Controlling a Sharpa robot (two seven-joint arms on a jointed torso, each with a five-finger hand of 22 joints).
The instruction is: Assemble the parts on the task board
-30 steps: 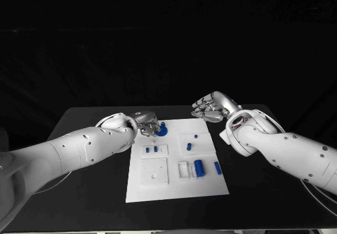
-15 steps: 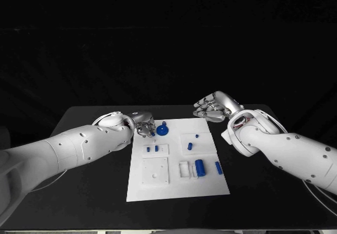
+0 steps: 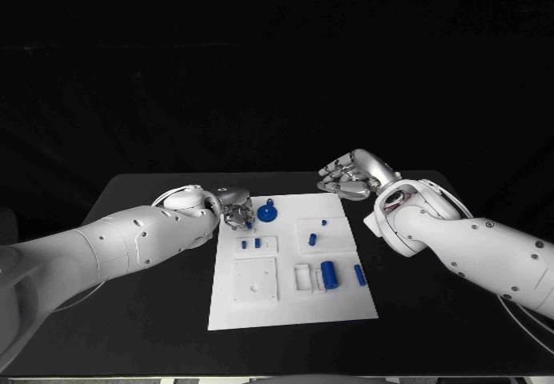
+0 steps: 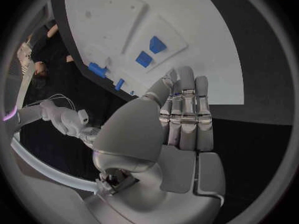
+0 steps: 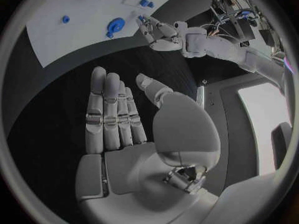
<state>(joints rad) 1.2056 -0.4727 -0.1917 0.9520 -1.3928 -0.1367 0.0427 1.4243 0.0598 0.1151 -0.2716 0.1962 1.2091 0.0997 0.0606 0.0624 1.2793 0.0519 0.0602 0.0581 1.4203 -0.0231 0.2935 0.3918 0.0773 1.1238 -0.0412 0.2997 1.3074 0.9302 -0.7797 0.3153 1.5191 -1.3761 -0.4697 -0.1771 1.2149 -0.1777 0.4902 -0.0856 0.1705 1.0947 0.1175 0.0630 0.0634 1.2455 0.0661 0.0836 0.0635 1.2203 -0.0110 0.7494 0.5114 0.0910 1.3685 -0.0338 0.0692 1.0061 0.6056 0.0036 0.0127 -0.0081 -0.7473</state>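
Left hand point(image 3: 237, 202) hangs at the board's near-left top corner, fingers pointing down toward the white board point(image 3: 289, 312); the wrist view shows its fingers straight and pressed side by side, holding a small blue peg. Just beside it on the board sits a round blue knob point(image 3: 266, 213) with a short stem pointing away from the robot. Right hand point(image 3: 350, 178) hovers above the table point(image 3: 150, 304) past the board's far right corner, its fingers stretched flat and close together in its wrist view, palm bare.

On the board, two small blue pegs point(image 3: 250, 244) stand side by side in a raised white block on the left. Below it lies a larger square white block point(image 3: 255, 280). A small blue piece point(image 3: 311, 238) stands in the right-hand block, with a tiny blue dot point(image 3: 324, 223) above it. Lower right, a blue cylinder point(image 3: 328, 274) lies in a white cradle, its long axis running toward and away from the robot. A slimmer blue bar point(image 3: 358, 275) lies just beside it, parallel, on the bare board.
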